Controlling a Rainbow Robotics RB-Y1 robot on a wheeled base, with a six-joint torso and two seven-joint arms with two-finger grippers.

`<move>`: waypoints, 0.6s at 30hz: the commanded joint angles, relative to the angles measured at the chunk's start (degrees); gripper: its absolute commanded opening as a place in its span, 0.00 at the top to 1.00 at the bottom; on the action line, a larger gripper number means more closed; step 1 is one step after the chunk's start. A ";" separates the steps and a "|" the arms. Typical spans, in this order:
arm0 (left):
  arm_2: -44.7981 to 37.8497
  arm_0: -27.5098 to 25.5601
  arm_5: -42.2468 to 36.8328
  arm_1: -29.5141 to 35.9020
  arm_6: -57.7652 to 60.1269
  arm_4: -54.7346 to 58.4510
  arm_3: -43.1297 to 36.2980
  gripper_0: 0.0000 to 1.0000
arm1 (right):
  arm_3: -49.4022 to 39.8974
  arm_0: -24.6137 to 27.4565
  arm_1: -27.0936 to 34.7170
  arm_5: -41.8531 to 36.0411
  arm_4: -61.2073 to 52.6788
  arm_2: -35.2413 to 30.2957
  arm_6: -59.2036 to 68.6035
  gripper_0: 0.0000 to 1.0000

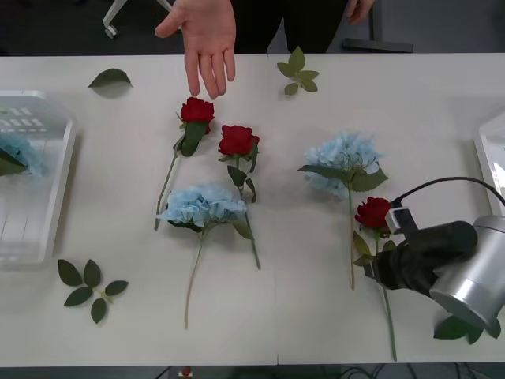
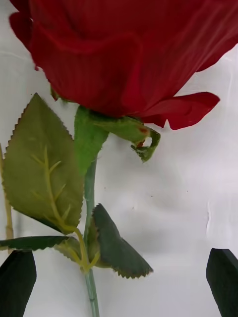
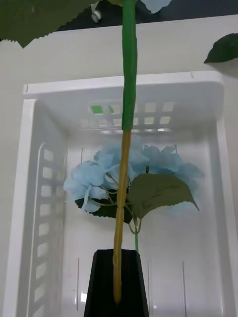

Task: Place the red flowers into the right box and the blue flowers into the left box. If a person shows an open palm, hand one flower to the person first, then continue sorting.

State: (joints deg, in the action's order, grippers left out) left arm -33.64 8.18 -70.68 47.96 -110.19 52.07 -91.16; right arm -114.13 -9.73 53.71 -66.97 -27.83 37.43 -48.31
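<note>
A person's open palm (image 1: 207,39) reaches over the far table edge. Two red flowers (image 1: 196,110) (image 1: 237,140) lie near it, and a third red flower (image 1: 372,212) (image 2: 124,54) lies at the right. My right gripper (image 1: 371,272) (image 2: 119,282) is open low over this rose, its black fingers (image 2: 17,282) either side of the stem. Two blue flowers (image 1: 203,205) (image 1: 343,162) lie mid-table. Another blue flower (image 1: 16,150) (image 3: 134,178) rests in the left box (image 1: 47,213) (image 3: 29,198). Above that box my left gripper (image 3: 118,285) is shut on a long blue-flower stem (image 3: 128,99).
The right box (image 1: 493,150) pokes in at the right table edge. Loose green leaf sprigs lie at the far left (image 1: 110,77), far middle (image 1: 297,71), near left (image 1: 89,288) and under the right arm (image 1: 458,328).
</note>
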 commanded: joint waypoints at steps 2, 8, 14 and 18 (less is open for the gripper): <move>-0.28 0.26 0.90 1.61 -1.26 -0.39 -1.13 1.00 | 1.54 -1.52 -2.21 0.08 -0.04 -0.43 -1.35 0.00; -0.20 0.26 0.81 1.61 -1.35 -0.21 -1.13 1.00 | 2.15 -1.61 -2.47 0.08 -0.21 -0.43 -1.44 0.12; -0.11 0.26 0.81 1.61 -1.35 -0.21 -1.04 1.00 | 2.95 -1.96 -2.73 0.08 -0.21 -0.34 -1.62 0.75; -0.11 0.26 0.98 1.61 -1.35 -0.30 -1.04 1.00 | 3.47 -2.13 -3.26 0.08 -0.21 -0.34 -1.62 0.89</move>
State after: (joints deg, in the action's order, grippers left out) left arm -33.64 8.18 -70.57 47.96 -110.19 52.07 -91.16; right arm -110.41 -10.42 51.06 -66.97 -27.84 37.39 -48.37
